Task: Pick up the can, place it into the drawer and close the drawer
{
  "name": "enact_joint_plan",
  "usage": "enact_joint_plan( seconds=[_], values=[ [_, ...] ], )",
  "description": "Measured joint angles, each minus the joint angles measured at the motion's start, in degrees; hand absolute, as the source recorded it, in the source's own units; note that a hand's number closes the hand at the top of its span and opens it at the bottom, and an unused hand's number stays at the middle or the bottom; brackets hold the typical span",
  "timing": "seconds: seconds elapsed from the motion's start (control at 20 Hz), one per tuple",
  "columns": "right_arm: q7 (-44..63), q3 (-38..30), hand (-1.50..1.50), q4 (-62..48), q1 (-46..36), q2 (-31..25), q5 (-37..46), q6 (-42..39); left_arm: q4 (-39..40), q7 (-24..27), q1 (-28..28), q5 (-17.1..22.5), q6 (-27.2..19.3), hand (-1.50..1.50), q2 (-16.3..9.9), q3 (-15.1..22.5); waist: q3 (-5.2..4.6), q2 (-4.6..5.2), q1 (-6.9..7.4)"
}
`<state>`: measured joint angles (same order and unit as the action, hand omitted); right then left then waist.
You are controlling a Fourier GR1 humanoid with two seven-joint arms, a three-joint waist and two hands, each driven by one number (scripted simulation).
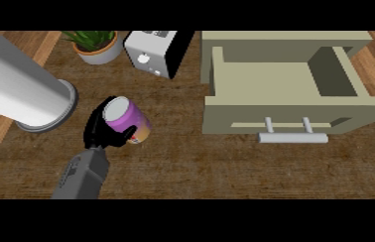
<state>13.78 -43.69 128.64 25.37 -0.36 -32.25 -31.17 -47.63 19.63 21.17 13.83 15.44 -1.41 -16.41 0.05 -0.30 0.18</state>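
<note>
The can (128, 118), purple with an orange patch and a pale top, stands tilted left of the counter's middle. My left hand (101, 132) is curled round its left side and bottom, with the forearm coming up from the lower left. At the right, the beige drawer (282, 110) stands pulled open with nothing visible inside. Its grey bar handle (293, 137) faces the near edge. The can is well to the left of the drawer. My right hand does not show.
A tall white cylinder on a grey round base (33, 90) stands at the far left, close to the hand. A potted plant (96, 46) and a white toaster (155, 52) sit at the back. Brown counter (219, 166) spans the front.
</note>
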Motion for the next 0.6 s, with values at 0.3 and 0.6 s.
enact_joint_plan(
  seconds=[0.3, 0.6],
  values=[
    [-0.31, 1.07, -1.5, 1.11, 0.97, 0.17, 0.08, 1.13, -12.73, -5.19, -0.49, 3.21, -10.06, 1.5, 1.0, 6.42, -0.01, 0.0, -0.22],
    [0.29, 1.51, -1.5, 2.3, 1.28, 0.13, -0.01, 1.82, -24.72, -13.87, 0.68, 2.9, -18.91, 1.5, 1.29, 12.41, -0.03, 0.06, -0.29]
  ],
)
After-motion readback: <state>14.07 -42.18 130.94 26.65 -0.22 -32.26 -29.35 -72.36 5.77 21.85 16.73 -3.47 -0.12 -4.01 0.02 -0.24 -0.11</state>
